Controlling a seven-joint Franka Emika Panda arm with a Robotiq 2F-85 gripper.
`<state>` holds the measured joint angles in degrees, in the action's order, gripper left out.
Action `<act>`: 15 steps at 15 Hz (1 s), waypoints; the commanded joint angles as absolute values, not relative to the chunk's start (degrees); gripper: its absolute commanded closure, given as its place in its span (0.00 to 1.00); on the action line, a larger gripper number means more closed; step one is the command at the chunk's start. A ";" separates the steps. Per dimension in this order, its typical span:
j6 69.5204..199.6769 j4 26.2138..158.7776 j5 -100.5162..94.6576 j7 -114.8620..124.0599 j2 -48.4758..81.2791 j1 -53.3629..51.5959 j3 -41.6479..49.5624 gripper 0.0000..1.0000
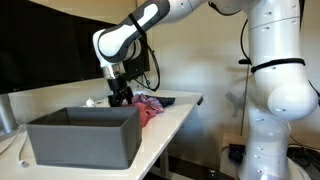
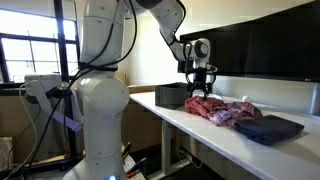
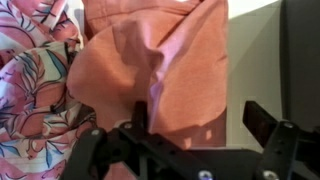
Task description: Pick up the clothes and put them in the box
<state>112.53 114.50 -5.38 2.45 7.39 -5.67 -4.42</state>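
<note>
My gripper [image 3: 200,118] hangs spread wide, empty, above the soft creased pink-red cloth [image 3: 170,60]; swirly patterned garment [image 3: 30,75] bunched beside it; both heaped on the desk [image 1: 165,125] by the straight-walled grey box [image 1: 85,138].

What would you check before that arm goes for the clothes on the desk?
1. The gripper is open: ok.
2. The pink-red garment lies under the open jaws: ok.
3. Contact with the fabric: cannot tell.
4. The patterned garment is outside the jaws: ok.
5. The box stands open-topped beside the clothes: ok.
6. The flat black object is away from the gripper: ok.
</note>
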 commanded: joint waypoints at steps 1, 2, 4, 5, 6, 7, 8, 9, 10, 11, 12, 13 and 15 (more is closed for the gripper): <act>114.16 115.00 -7.02 5.21 7.16 -5.97 -4.42 0.00; 114.03 114.98 -7.35 5.77 7.13 -6.02 -4.38 0.00; 113.57 114.92 -7.81 7.12 7.11 -6.09 -4.35 0.00; 113.29 114.89 -8.12 7.91 7.09 -6.13 -4.33 0.00; 113.12 114.85 -8.24 8.49 7.11 -6.15 -4.33 0.00; 113.07 114.85 -8.29 9.05 7.09 -6.17 -4.34 0.00; 113.72 115.00 -7.65 9.14 7.10 -6.11 -4.41 0.00; 113.67 114.98 -7.15 9.25 7.15 -6.07 -4.45 0.00; 112.91 114.40 -6.76 7.40 7.42 -5.83 -4.43 0.00; 112.91 114.40 -6.76 7.54 7.42 -5.85 -4.43 0.00; 112.91 114.40 -6.76 7.65 7.42 -5.87 -4.44 0.00; 112.91 114.40 -6.76 7.72 7.42 -5.88 -4.44 0.00; 112.91 114.40 -6.76 7.77 7.42 -5.90 -4.44 0.00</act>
<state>113.02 114.50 -6.77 7.77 7.40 -5.90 -4.43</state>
